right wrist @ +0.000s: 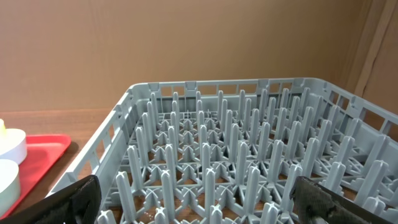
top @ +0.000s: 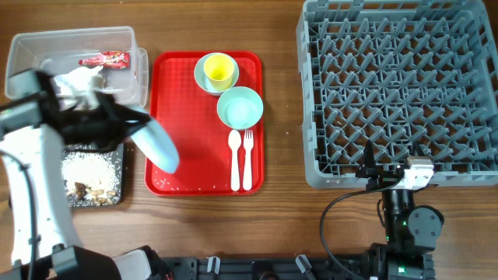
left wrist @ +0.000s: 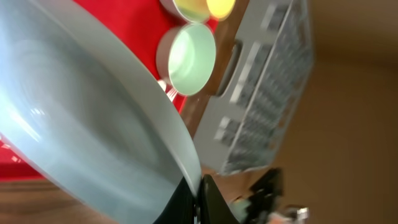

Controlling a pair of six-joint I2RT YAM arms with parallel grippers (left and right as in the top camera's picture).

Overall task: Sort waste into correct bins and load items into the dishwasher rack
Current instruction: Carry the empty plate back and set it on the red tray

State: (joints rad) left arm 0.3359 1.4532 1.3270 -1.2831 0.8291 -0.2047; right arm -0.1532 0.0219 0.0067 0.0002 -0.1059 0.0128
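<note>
Pinching the tilted plate [left wrist: 81, 124] by its rim over the tray [top: 183, 93], the left pincer [left wrist: 200, 198] is closed; the right pincer [right wrist: 199, 202] gapes wide before the rack [right wrist: 217, 137].

Overhead straight down, L wrist tight on plate [left wrist: 81, 124], R wrist low, all share rack [right wrist: 236, 162]

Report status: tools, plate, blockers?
Left tool shut on pale-blue plate rim, plate tilted over red tray edge. Right tool open, facing rack. Mint-green bowl, spoon, fork lie between plate and rack.
</note>
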